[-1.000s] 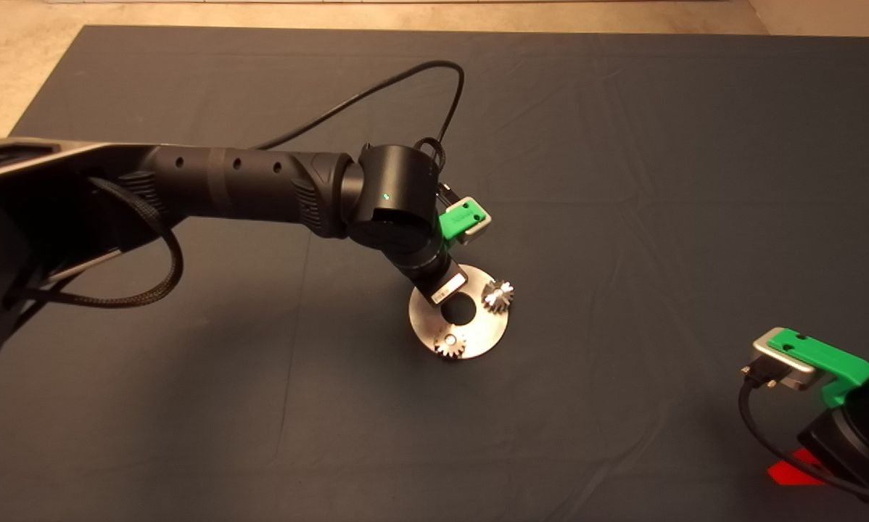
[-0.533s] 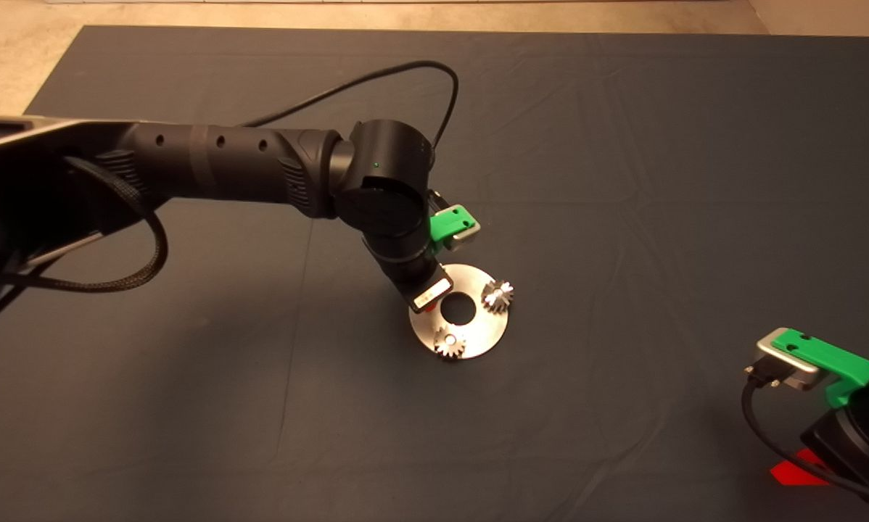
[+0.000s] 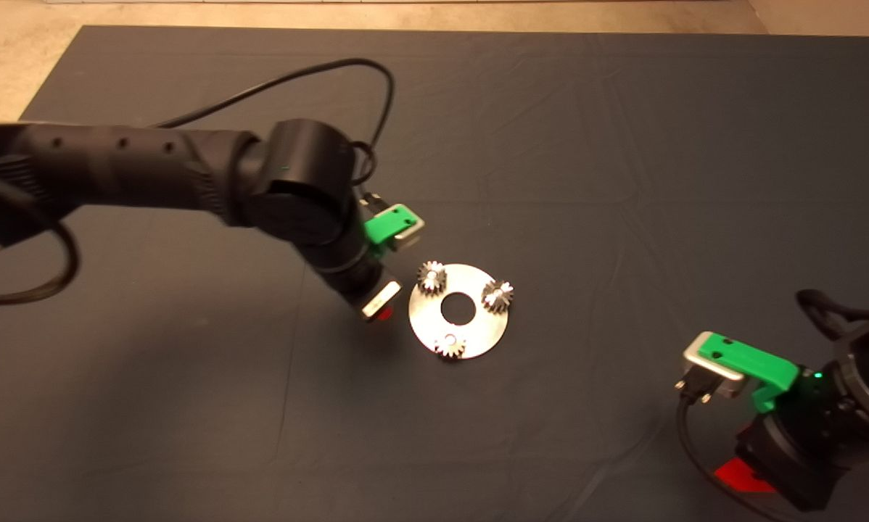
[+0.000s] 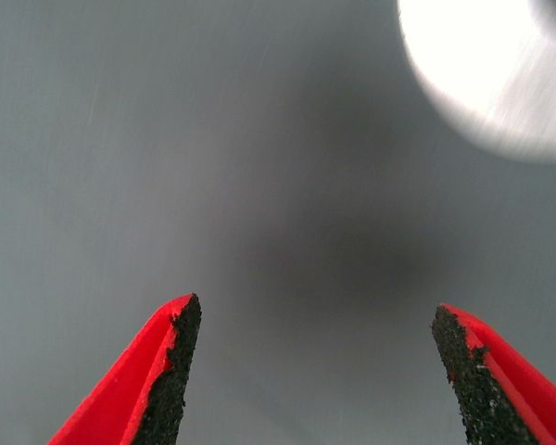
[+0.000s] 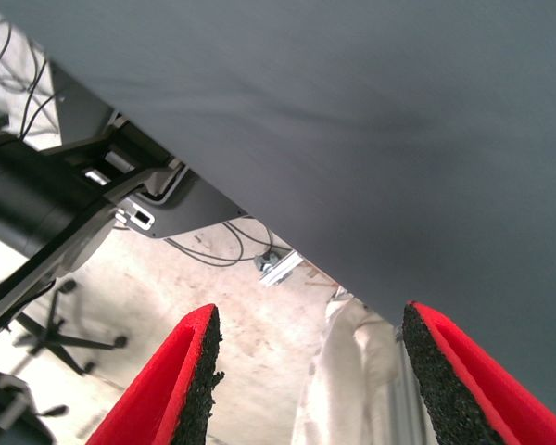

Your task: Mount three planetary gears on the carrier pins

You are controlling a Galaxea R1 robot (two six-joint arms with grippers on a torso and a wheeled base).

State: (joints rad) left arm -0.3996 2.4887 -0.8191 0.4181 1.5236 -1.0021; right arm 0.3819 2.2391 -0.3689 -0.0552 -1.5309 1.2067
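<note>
Head view, left claw (image 3: 381,310) withdrawn, third gear (image 3: 431,275) seated

Your black left arm reached in from the frame's left, its green red-fingered left gripper (image 4: 315,371) spread wide mid-frame; your matching right gripper (image 5: 306,380) sat parted at lower right.

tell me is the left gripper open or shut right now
Open. In its wrist view the left gripper shows both red fingers wide apart with only bare mat between them.
</note>
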